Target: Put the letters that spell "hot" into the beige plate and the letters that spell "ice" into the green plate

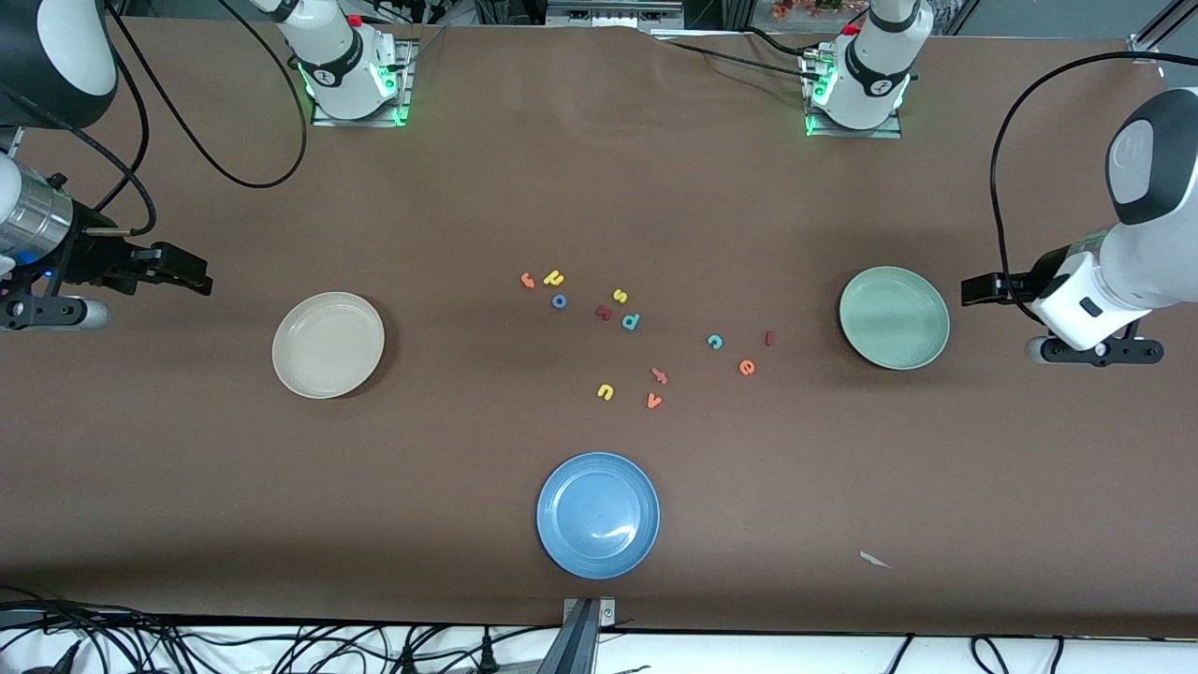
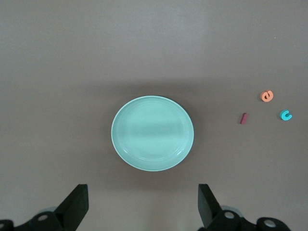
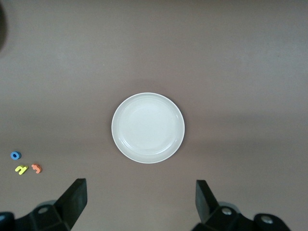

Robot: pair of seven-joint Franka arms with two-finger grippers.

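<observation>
Plates both empty: beige plate (image 1: 328,344) toward the right arm's end, green plate (image 1: 894,317) toward the left arm's. Left gripper (image 2: 142,204) and right gripper (image 3: 139,202) hang over the table ends, jaws wide, holding nothing — bodies cut off. Between the plates: h (image 1: 554,277), o (image 1: 559,301), t (image 1: 528,280); c (image 1: 715,342), e (image 1: 746,367), i (image 1: 769,338) near green.

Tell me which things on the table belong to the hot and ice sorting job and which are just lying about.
Job:
yellow h, blue o, orange t
beige plate
dark red i, teal c, orange e
green plate

Lying about:
blue plate
yellow s, yellow u
orange v, second orange hooked letter
teal p-shaped letter
dark red branched letter
</observation>
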